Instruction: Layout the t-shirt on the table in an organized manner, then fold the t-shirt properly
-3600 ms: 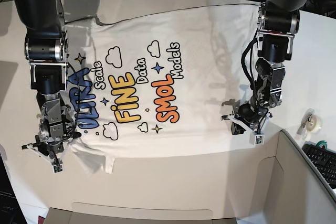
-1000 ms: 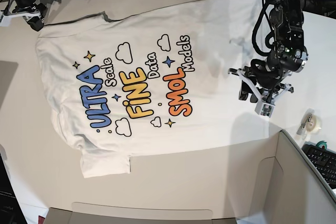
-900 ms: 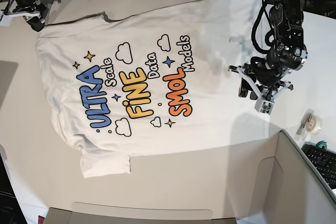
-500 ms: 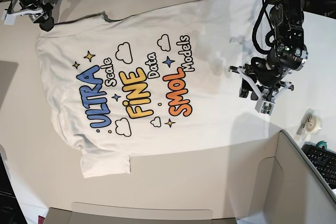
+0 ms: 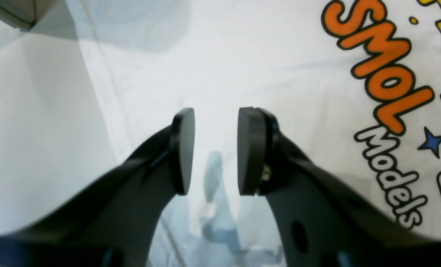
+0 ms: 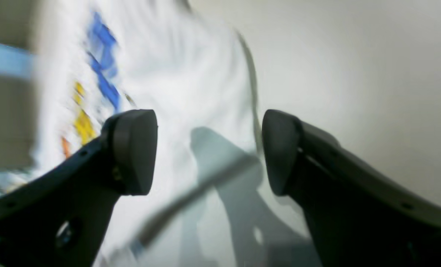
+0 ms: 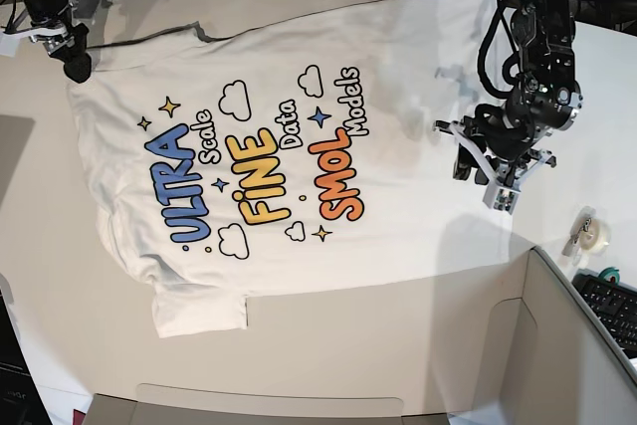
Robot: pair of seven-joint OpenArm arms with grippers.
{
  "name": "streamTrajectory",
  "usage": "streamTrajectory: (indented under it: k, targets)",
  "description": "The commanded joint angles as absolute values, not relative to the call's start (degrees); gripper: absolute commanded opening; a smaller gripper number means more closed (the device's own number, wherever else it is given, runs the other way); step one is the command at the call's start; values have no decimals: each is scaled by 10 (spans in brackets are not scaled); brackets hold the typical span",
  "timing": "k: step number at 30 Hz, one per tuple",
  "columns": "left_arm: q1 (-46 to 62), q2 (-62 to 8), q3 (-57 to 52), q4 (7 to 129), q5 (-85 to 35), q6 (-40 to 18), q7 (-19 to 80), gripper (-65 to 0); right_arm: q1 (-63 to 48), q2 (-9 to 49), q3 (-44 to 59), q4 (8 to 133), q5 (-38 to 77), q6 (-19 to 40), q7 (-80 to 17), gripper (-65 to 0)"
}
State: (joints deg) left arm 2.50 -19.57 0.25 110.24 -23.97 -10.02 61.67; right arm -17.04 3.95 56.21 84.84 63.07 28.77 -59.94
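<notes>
- We are seeing the white short-sleeved cotton t-shirt [image 7: 299,156] lying print side up on the large smooth off-white worktop [image 7: 328,345], with its blue "ULTRA", yellow "FINE" and orange "SMOL" lettering facing the base camera.
- The shirt is lying mostly flat; one sleeve is sticking out at the near edge, and the fabric is rumpling slightly along the side toward the base view's left.
- Our left pincer [image 5: 216,150] is hovering above the plain white cloth beside the orange lettering; its two dark pads are standing a little apart with nothing between them.
- In the base view, this left pincer [image 7: 490,168] is sitting over the shirt's right-hand part.
- Our right pincer [image 6: 209,152] is standing spread wide, with nothing between its pads, over the shirt's edge, where cloth meets bare worktop; that wrist view is blurred.
- In the base view the right pincer [image 7: 62,35] is showing at the far left corner, just beside the shirt's edge.
- A small roll of tape [image 7: 594,232] is resting on the worktop, well apart from the shirt.
</notes>
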Motion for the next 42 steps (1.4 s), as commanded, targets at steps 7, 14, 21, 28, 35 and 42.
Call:
streamTrajectory:
  k: [7, 14, 21, 28, 35, 42]
  targets:
    - [44, -204, 0, 1111, -242, -99, 609, -458, -138, 68, 561, 790, 584, 271, -628, -210]
    - [53, -204, 0, 1111, -242, -99, 609, -458, -97, 85, 551, 795, 581, 271, -634, -210]
    - [81, -231, 63, 1111, -240, -99, 633, -459, -77, 76, 469, 788, 585, 271, -664, -210]
    - [102, -232, 112, 1110, -240, -97, 692, -513, -80, 73, 434, 787, 611, 271, -665, -210]
    - [92, -253, 175, 993, -240, -95, 673, -558, -80, 75, 391, 788, 648, 271, -704, -211]
    - [50, -279, 237, 835, -240, -95, 576, -583, -73, 82, 391, 790, 648, 271, -799, -211]
